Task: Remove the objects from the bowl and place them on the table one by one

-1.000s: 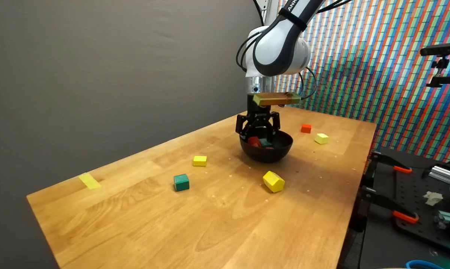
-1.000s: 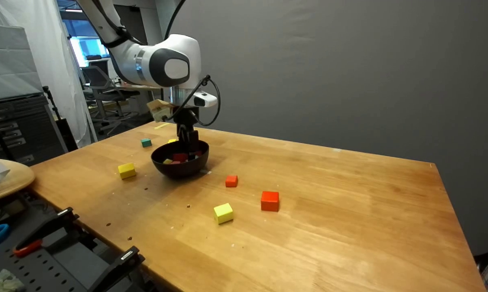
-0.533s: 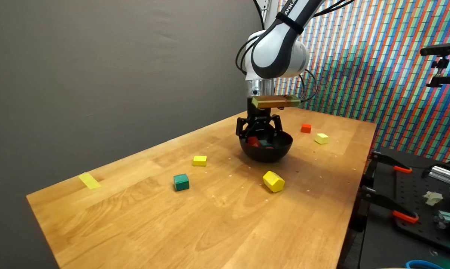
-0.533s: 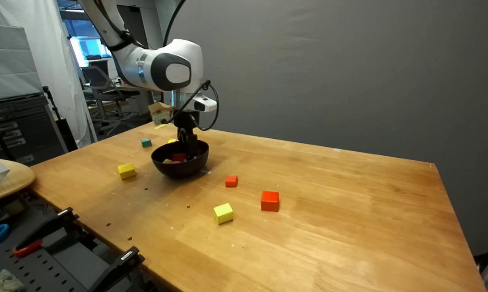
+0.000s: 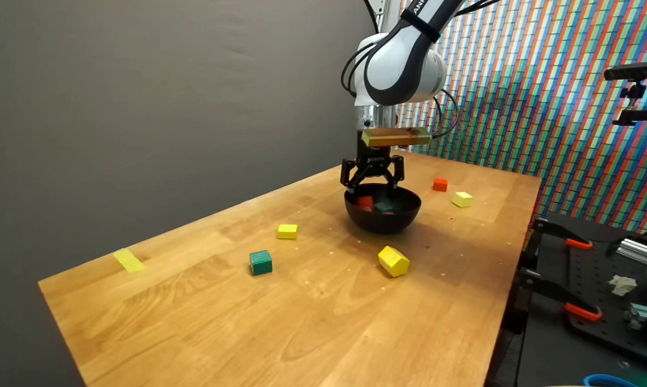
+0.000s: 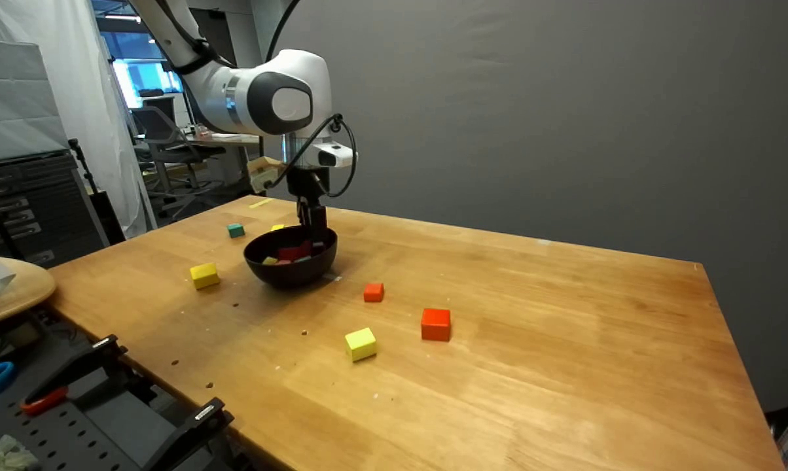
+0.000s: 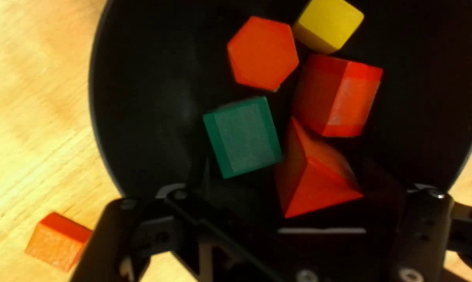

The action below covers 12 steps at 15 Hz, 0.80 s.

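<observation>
Raised since the earlier frame, the gripper [image 5: 372, 188] has come up a little from inside the bowl [image 5: 382, 223], its tips now level with the rim or close to it; whether they fully clear it I cannot tell. Blocks on the table [image 5: 302, 328] lie where they lay. The fingers [image 7: 424, 221] stand wide apart and have hold of nothing.

Left to right in an exterior view, the tape [image 5: 129, 260] lies well left of the bowl, then the green block [image 5: 260, 263], left and in front of it, and the small yellow block [image 5: 287, 231], left of it and nearer.

Inside the bowl, left to right in the wrist view, are a second green block [image 7: 244, 137], a red hexagon [image 7: 263, 53], a red wedge [image 7: 318, 188], a yellow block [image 7: 330, 23] and a red block [image 7: 340, 98]. The wedge shows between the fingers, with a gap on either side.

Just in front of the bowl is the large yellow block [image 5: 393, 262]. Right of the bowl, in both exterior views, are the large red block [image 5: 440, 185] and the pale block [image 5: 462, 199]. The small red block [image 6: 374, 292], in an exterior view, sits near the bowl on its right.
</observation>
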{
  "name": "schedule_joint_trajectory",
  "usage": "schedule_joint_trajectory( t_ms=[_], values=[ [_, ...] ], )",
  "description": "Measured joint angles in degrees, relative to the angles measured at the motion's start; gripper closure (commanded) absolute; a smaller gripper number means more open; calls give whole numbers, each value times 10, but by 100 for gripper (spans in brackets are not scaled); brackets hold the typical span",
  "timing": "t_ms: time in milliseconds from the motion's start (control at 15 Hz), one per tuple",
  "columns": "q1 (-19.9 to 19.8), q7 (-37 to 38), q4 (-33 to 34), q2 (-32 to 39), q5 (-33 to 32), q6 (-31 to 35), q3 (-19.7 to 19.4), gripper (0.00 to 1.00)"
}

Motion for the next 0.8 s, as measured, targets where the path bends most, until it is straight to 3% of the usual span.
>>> schedule_joint_trajectory(
  t_ms=[267,400,467,533,600,667,733,800],
  values=[
    [-1,4,-6,-23,0,0,-7,3],
    [-4,5,-12,-32,1,0,-8,16],
    [-5,6,-17,-37,1,1,-8,30],
    [-6,6,-23,-42,1,1,-8,33],
    [-8,6,-30,-48,1,1,-8,26],
    [-9,2,-39,-54,1,0,-7,26],
    [-14,-13,-49,-63,4,-4,-2,9],
    [-17,-29,-59,-74,4,-12,3,5]
  ],
)
